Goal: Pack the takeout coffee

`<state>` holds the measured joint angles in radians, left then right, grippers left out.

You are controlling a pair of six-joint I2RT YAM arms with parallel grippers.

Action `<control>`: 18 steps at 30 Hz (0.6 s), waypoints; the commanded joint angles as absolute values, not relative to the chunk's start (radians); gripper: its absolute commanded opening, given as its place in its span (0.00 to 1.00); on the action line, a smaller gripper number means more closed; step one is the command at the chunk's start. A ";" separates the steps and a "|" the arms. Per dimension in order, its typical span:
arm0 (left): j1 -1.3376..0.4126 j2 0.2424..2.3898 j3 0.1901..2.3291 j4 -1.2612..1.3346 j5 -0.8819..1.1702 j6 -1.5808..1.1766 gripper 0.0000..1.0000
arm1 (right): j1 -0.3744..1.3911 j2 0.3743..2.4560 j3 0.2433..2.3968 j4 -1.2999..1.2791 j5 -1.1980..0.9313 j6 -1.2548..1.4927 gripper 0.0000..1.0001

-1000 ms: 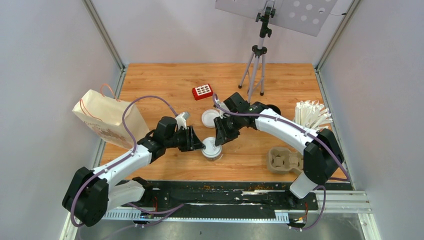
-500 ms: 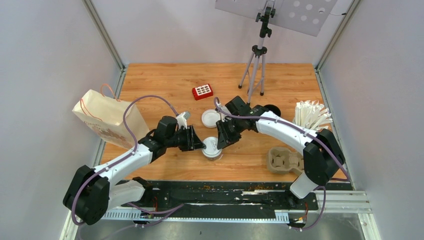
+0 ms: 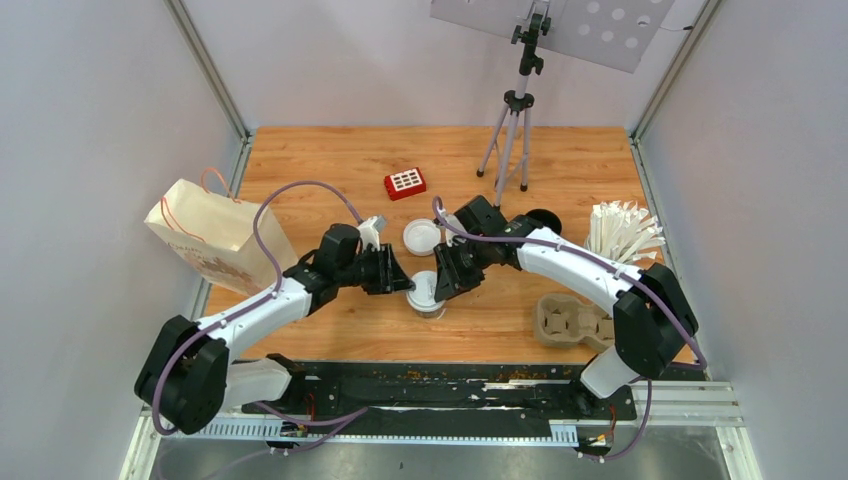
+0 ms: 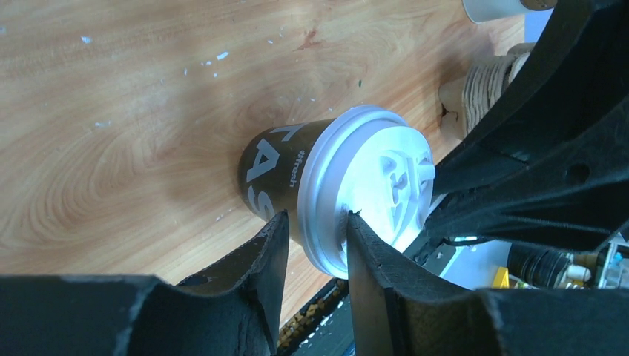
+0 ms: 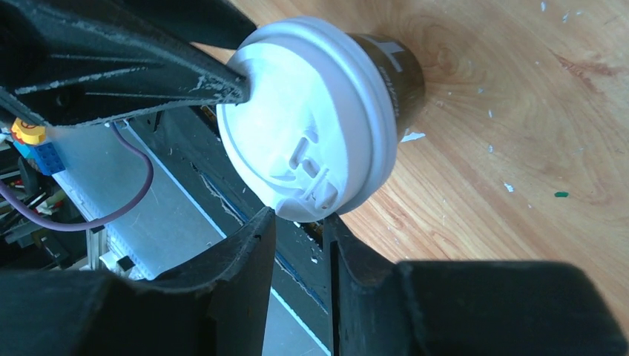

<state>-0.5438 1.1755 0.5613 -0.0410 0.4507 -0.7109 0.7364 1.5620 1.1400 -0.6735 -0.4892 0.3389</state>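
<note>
On the table (image 3: pixel 330 170), well left of the tray (image 3: pixel 565 320), the cup (image 4: pixel 271 174) stood unpacked. At its lid's rim was the half-closed left gripper (image 4: pixel 315 222), not pinching it. The right gripper (image 5: pixel 297 219) was narrowly parted there, hold unclear. Lid seating was judged in hand; a body grasp would be needed next.

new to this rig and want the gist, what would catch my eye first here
Both arms meet mid-table at one black coffee cup with a white lid: the left gripper is parted at the lid's rim, the right gripper straddles its opposite edge. A paper bag sits at the left edge, and a cardboard cup tray lies near the right arm's base.
</note>
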 commanded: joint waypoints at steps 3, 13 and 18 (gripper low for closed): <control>-0.551 1.238 0.642 -0.136 0.422 -0.616 0.46 | 0.739 1.519 1.178 -0.690 -0.514 0.359 0.35; -0.551 1.192 0.735 -0.221 0.418 -0.599 0.66 | 0.692 1.513 1.292 -0.768 -0.499 0.276 0.46; -0.551 1.162 0.716 -0.240 0.408 -0.620 0.66 | 0.648 1.581 1.362 -0.783 -0.525 0.215 0.39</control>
